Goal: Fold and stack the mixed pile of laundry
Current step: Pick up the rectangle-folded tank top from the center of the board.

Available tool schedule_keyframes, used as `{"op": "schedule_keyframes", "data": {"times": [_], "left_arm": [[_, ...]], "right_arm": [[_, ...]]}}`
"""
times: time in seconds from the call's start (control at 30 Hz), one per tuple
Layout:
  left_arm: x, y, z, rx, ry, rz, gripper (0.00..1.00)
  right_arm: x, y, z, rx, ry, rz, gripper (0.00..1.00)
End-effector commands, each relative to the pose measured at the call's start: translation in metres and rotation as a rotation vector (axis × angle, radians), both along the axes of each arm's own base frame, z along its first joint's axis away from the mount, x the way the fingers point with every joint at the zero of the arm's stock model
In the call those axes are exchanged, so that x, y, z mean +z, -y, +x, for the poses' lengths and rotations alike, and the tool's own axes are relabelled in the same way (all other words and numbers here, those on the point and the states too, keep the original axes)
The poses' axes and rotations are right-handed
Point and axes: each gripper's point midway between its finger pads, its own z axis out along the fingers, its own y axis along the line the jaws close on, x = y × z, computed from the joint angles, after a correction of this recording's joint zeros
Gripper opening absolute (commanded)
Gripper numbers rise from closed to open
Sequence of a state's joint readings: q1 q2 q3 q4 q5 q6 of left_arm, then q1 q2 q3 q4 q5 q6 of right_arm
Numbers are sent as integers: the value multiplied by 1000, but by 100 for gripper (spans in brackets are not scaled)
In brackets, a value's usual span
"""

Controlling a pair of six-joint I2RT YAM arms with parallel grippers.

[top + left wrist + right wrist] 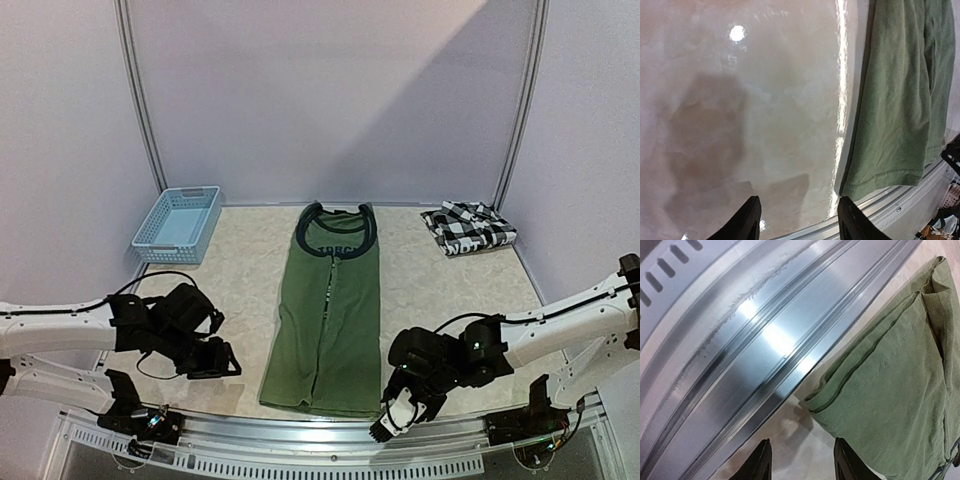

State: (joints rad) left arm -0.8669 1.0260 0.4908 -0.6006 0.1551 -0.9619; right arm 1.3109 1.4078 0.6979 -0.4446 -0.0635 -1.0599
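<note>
Left gripper (222, 362), right gripper (395, 415): both parted, both empty, low near the front hem corners of the olive-green sleeveless cloth shirt (330, 320), one on either side. Lies flat down the middle of the pale speckled table (250, 290), already narrowed to a long strip, collar at the far end. Looks roughly halfway: end-to-end folding not yet done. Black-and-white checked shirt (467, 227) sits folded small at far right, well apart; stacking not yet done.

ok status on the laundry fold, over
Left gripper and right gripper open, empty, either side of hem. Green shirt flat in long strip. Checked shirt bundled far right, nothing blocking.
</note>
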Motion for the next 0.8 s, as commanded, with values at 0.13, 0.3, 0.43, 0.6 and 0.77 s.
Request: {"op": "schedule_keyframes", "data": {"times": [0.13,0.3,0.43,0.6,0.77], "left_arm": [[-21,40,-6,-35,-44,-56,52],[-29,62,-14,-82,-77,-68,52],[-37,67,-22,-87,-109,-63,49],[-40,68,-26,-95,-122,-53,45],[-42,64,-33,-105,-150,-35,39]], "right_arm": [[-10,-25,16,14,165,80,39],[-22,-28,13,53,183,59,37],[-27,-27,8,76,188,46,33],[-31,-18,-5,127,162,8,30],[-30,-19,-8,121,146,1,16]]}}
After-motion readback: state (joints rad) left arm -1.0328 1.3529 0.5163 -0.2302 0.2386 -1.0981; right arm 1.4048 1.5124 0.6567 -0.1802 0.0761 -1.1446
